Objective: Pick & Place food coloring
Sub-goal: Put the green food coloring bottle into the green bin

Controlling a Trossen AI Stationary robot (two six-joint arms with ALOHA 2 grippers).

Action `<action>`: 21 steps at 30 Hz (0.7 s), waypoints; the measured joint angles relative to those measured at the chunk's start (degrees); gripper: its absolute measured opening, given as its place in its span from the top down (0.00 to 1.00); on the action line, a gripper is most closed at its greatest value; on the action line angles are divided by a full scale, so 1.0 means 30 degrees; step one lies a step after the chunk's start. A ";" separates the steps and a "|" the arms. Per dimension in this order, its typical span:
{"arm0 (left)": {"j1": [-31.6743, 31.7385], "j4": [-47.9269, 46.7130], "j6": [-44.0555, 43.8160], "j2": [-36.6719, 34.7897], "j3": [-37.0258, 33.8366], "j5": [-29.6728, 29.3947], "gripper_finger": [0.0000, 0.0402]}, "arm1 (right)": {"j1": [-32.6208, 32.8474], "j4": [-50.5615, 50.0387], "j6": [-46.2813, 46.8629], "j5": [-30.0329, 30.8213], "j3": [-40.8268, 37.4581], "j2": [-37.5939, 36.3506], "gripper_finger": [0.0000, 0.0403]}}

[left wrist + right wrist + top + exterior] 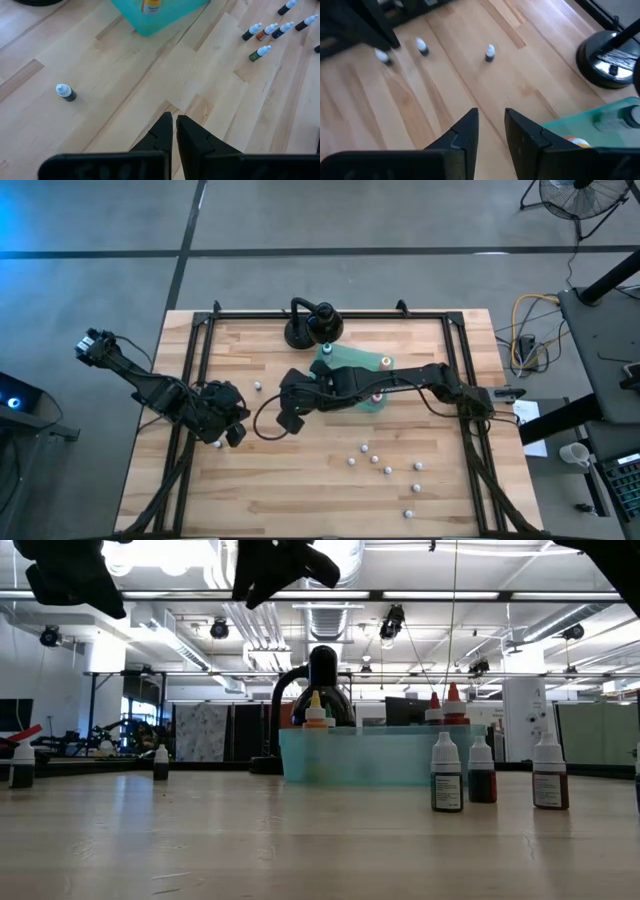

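Note:
The food coloring bottles are tiny, with pale tips and dark or coloured bodies. Several stand in a loose group (pixel 388 470) on the table's right near part, and show in the low view (pixel 447 775). One stands alone (pixel 257 387), another beside my left gripper (pixel 218 443). A few stand in the teal tray (pixel 355 375). My left gripper (pixel 232 428) hovers over the table's left part, shut and holding nothing (pixel 174 125). My right gripper (pixel 290 416) reaches across to the middle, open and holding nothing (pixel 491 120). Both hang high above the wood (pixel 70 575) (pixel 282 565).
A black round-based stand (pixel 310 325) sits at the far edge behind the tray, and shows in the right wrist view (pixel 605 60). A black frame (pixel 200 360) runs along the table's sides. Bare wood lies along the near edge.

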 joint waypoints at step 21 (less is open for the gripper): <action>0.0001 0.0000 0.0000 0.0000 0.0000 0.0000 1.00 | 0.0043 0.5897 0.1944 -0.0026 0.0000 0.0007 0.81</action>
